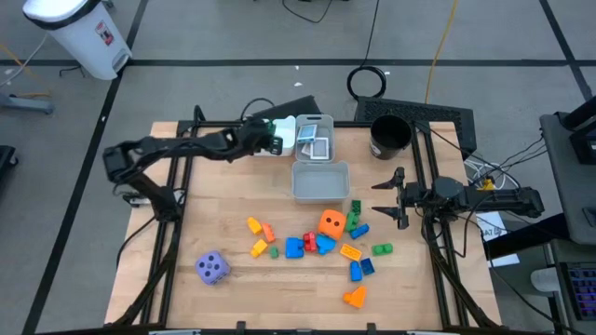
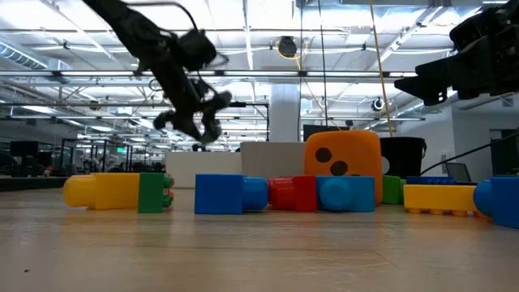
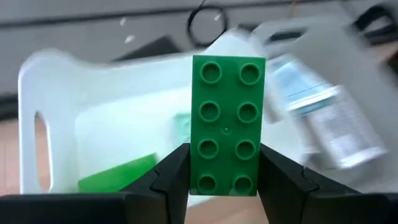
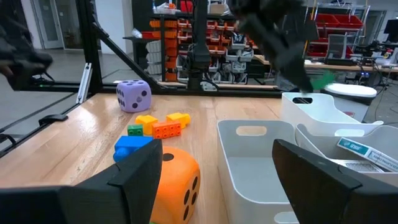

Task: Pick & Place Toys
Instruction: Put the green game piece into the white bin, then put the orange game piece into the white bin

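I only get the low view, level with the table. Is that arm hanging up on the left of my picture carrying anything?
Observer: Yes. The left gripper is shut on a green block.
Operator: What's under it?
Observer: A white bin at the table's far edge, with another green piece lying inside.
Operator: And the other arm?
Observer: The right gripper waits open at the table's right side, holding nothing.
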You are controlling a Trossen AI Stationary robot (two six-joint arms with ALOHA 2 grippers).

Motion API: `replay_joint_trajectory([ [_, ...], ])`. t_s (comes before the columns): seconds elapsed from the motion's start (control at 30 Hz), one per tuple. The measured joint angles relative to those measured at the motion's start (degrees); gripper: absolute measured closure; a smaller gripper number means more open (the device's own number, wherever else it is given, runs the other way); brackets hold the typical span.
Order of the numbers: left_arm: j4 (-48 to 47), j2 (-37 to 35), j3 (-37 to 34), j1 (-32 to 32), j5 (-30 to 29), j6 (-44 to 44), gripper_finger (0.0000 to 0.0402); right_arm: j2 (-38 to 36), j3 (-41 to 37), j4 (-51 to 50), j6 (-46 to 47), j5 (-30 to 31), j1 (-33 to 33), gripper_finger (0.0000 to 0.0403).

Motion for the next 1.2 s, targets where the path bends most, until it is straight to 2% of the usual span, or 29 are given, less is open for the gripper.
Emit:
replay_joint_trajectory([
  [0.2, -0.2, 4.9, 0.0, 3.0, 3.2, -1.9, 0.0239, 0.0, 0.0, 0.0, 0.0, 0.0, 0.0, 0.0126],
  [0.57, -0.3, 5.5, 0.0, 4.5, 5.0, -1.8, 0.0232, 0.0, 0.0, 0.0, 0.0, 0.0, 0.0, 0.0126],
  [0.77, -0.2, 5.5, 0.0, 4.5, 5.0, -0.5, 0.0169, 0.0, 0.0, 0.0, 0.0, 0.0, 0.0, 0.0124],
  [0.9, -0.1, 4.3, 0.0, 4.5, 5.6, 6.0, 0.0128, 0.0, 0.0, 0.0, 0.0, 0.0, 0.0, 0.0126],
  [1.03, -0.2, -0.2, 0.0, 4.7, 7.5, 8.7, 0.0102, 0.0, 0.0, 0.0, 0.0, 0.0, 0.0, 0.0125],
  [1.2, -3.6, -8.4, 0.0, 2.7, 11.5, 4.0, 0.0090, 0.0, 0.0, 0.0, 0.0, 0.0, 0.0, 0.0125],
])
